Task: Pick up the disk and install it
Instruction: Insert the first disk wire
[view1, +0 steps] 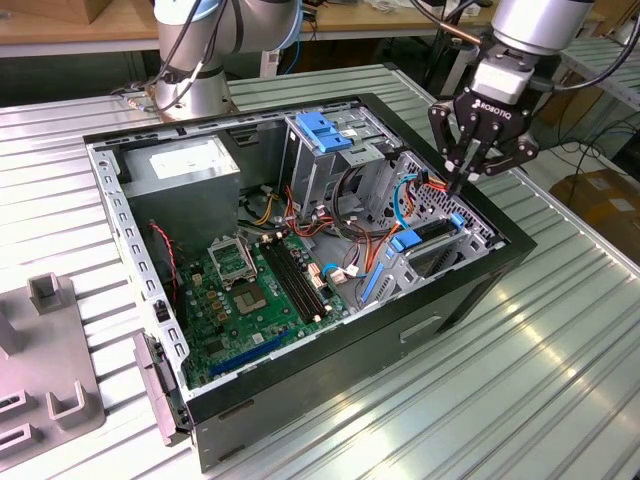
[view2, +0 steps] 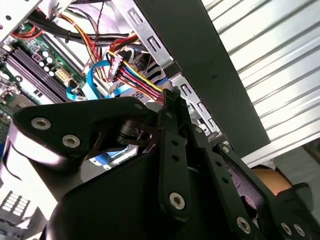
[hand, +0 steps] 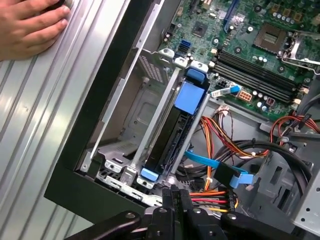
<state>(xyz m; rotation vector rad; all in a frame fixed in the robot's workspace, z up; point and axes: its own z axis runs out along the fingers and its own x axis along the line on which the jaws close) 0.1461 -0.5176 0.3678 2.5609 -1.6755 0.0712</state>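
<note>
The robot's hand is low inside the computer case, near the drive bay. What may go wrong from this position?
1. The hand sits right beside the coloured wires; moving, it may snag or unplug them.
2. The disk stands on edge close by; a sideways push might jam it.
3. A person's hand rests on the table beside the case; a wide swing might hit it.

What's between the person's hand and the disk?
In the first wrist view, the ribbed table top, the case's black wall and an empty grey metal bay lie between the hand and the disk.
</note>
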